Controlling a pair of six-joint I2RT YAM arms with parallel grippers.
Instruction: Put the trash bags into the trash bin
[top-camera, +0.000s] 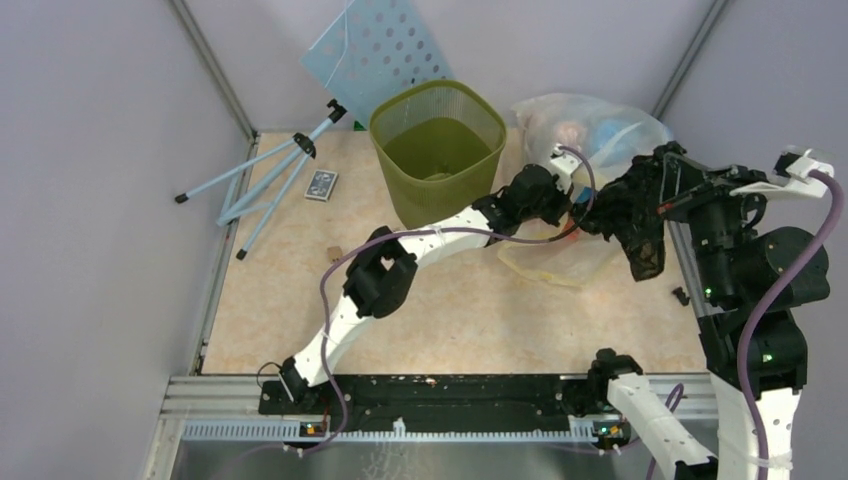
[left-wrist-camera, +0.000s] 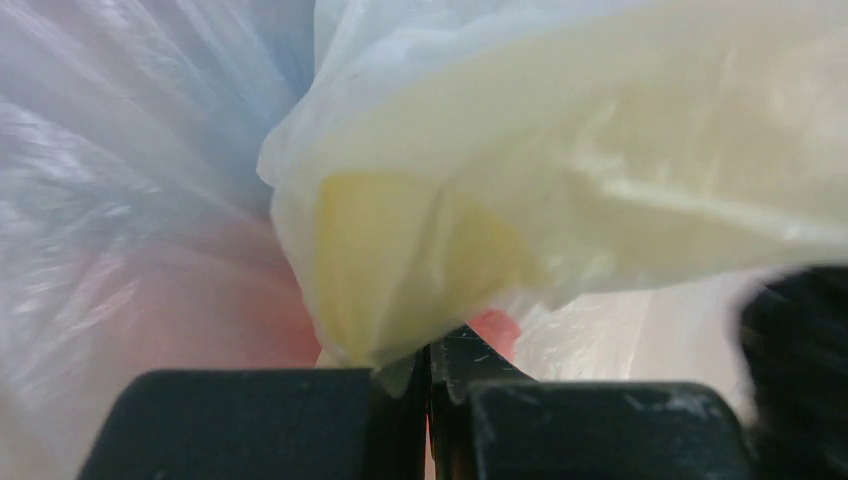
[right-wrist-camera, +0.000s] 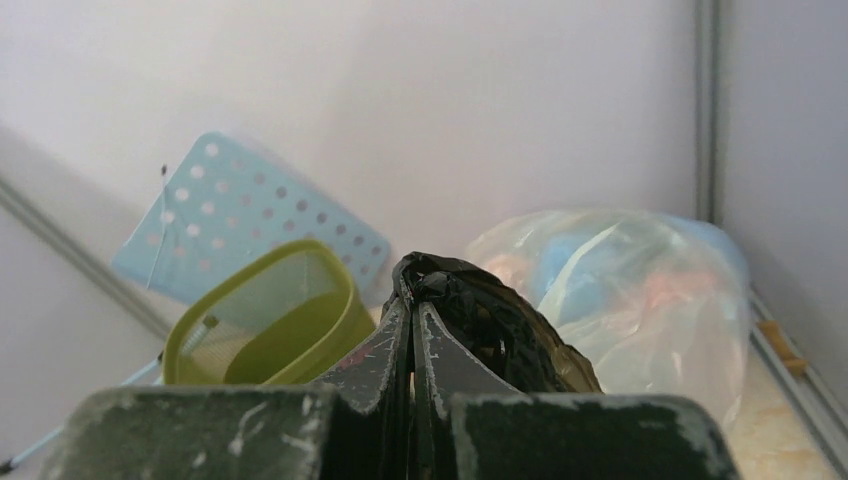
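Our right gripper (right-wrist-camera: 412, 325) is clamped tight on a thin, glossy, crinkled black plastic trash bag (top-camera: 637, 215). The bag hangs from it over the right side of the tan table (top-camera: 450, 310), well apart from the olive-green, mesh-sided plastic trash bin (top-camera: 437, 150), which stands upright at the back centre. Our left gripper (left-wrist-camera: 428, 365) is pinched closed on a pale yellowish fold of the clear plastic bag of colourful rubbish (top-camera: 600, 125), just beside the trash bag. A pale blue perforated board (top-camera: 385, 45) leans against the wall behind the trash bin.
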